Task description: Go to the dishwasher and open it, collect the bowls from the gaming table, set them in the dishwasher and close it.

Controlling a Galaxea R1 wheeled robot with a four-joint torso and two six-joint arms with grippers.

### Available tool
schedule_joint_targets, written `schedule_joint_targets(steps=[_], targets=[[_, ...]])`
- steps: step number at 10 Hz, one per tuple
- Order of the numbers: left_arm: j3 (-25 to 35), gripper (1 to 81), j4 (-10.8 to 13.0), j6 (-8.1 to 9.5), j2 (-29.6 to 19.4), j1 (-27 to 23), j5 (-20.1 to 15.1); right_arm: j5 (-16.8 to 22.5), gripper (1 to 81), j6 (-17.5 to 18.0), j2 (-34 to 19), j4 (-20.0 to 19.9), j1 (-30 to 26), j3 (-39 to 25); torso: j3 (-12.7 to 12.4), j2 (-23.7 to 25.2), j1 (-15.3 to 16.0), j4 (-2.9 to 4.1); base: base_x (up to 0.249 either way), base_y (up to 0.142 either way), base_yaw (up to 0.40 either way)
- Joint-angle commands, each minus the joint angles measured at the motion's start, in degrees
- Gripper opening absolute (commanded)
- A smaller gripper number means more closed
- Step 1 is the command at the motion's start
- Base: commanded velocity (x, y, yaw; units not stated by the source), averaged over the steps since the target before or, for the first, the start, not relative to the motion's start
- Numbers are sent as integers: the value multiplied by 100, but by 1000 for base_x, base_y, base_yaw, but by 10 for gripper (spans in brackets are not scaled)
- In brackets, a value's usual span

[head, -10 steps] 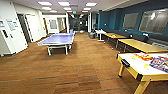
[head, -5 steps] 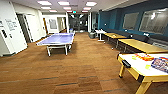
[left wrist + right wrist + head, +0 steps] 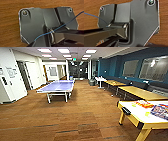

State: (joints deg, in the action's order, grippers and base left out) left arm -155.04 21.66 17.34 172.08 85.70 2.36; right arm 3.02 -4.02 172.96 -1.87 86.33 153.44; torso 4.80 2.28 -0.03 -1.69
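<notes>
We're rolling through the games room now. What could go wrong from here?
The gaming table juts in close on the right; its corner and leg could get clipped in passing. The game boxes on it could be knocked if the base swings that way. The ping-pong table narrows the open floor ahead on the left.

My head camera sits high, facing forward and down across the wooden floor [image 3: 82, 119], the gaming bench [image 3: 140, 114] at lower right. Both wrist cameras look straight down, close, sharing a black metal plate with wood around it.
</notes>
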Motion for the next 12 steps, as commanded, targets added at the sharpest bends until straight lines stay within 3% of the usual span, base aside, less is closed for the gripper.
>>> schedule_joint_targets(steps=[1, 8, 12], targets=[[0, 811, 13, -20, -7, -268, -272, 357, 811, -20, -13, 11, -278, -8, 0, 0, 3, 0, 0, 0, 0], [26, 811, 31, -28, -7, -269, -272, 357, 811, -20, -22, 2, -270, -17, 0, 0, 3, 0, 0, 0, 0], [26, 811, 31, -37, 10, -269, -280, 348, 811, -20, -31, 2, -243, -8, 0, 0, 3, 0, 0, 0, -218]])
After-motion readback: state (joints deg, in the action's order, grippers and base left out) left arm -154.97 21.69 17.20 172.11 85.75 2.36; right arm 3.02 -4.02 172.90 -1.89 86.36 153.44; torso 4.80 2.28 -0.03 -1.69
